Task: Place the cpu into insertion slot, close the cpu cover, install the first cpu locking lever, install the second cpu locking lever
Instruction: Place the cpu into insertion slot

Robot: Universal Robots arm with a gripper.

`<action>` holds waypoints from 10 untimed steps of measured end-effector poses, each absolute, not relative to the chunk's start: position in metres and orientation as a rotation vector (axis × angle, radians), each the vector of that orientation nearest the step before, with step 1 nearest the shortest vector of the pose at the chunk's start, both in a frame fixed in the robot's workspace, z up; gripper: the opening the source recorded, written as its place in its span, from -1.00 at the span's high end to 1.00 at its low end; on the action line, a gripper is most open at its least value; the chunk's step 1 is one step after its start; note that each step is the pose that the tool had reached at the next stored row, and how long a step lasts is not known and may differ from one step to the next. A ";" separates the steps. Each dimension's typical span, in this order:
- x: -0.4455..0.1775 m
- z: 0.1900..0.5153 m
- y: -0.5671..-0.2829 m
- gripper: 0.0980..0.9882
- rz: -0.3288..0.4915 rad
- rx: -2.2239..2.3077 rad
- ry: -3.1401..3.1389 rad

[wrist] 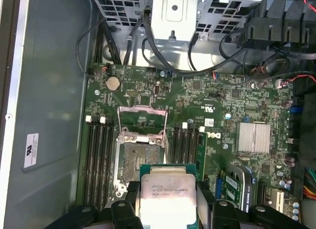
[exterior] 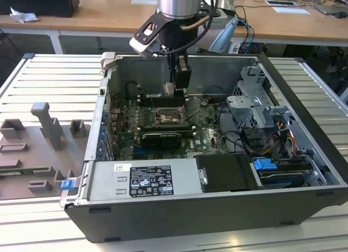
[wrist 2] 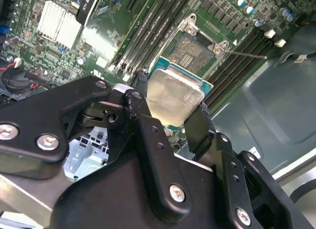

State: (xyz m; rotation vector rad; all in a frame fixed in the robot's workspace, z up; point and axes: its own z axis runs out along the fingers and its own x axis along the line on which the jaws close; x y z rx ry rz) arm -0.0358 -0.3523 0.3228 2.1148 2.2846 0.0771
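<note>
A slatted tabletop [exterior: 43, 73] is seen in the exterior view, and an open computer case [exterior: 163, 225] is laid on its side across it, reaching toward the tabletop's edge at the exterior view's right. Grey fixtures [exterior: 49, 127] are set near the tabletop's edge at the exterior view's left. The arm [exterior: 179, 2] is lowered into the case from above, close to the case's far wall. A green motherboard [wrist: 207, 95] is mounted on the case floor, with a finned heatsink [wrist: 254, 137] and banks of memory slots [wrist: 98, 160] on it. The insertion slot [wrist: 137, 157] is found between those banks, with its dark contact field exposed inside a silvery rim. The cpu cover [wrist: 142, 109] is swung up off the slot and is attached at one side of it. The cpu [wrist: 168, 192] is gripped between the jaws by two opposite edges, its silver face being shown in both wrist views [wrist 2: 173, 93]. It is held above the board, near the slot and apart from it.
</note>
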 end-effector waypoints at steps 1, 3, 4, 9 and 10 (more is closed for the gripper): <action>-0.036 0.321 -0.352 0.00 0.077 2.117 2.283; -0.036 0.319 -0.352 0.00 0.077 2.129 2.271; -0.036 0.316 -0.352 0.00 0.076 2.148 2.253; -0.036 0.311 -0.352 0.00 0.076 2.175 2.224; -0.036 0.310 -0.352 0.00 0.077 2.175 2.224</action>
